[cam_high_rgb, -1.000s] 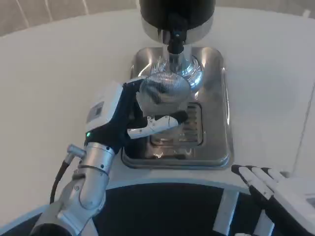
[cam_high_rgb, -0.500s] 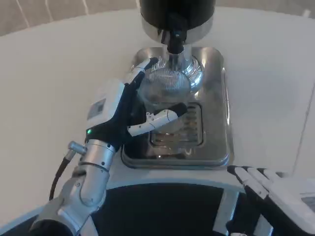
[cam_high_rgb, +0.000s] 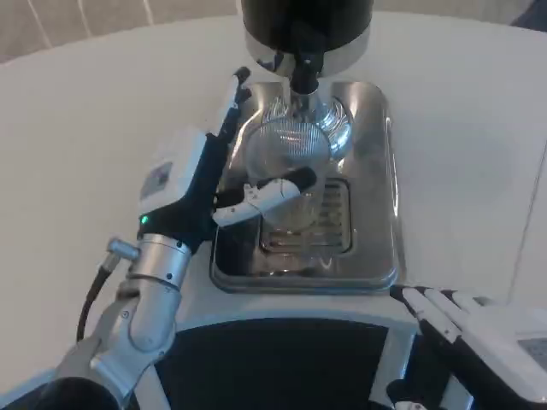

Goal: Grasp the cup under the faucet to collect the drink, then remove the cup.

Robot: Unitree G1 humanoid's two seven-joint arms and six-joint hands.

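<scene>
Clear ribbed glass, the cup (cam_high_rgb: 286, 162) stands on the steel drip tray (cam_high_rgb: 376, 196) under the black faucet (cam_high_rgb: 304, 73) of the dispenser (cam_high_rgb: 306, 26), where half a second ago the left hand (cam_high_rgb: 209, 184) was wrapped round it. That hand has since let go: its fingers (cam_high_rgb: 232, 98) now stretch away along the cup's left side and the thumb lies across its front. The right hand (cam_high_rgb: 479, 329) waits at the table's near edge, its fingers out straight and holding nothing.

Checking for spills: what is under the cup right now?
The cup stands on the slotted grate of the steel drip tray, below the faucet. The left hand covers part of the cup's base.
</scene>
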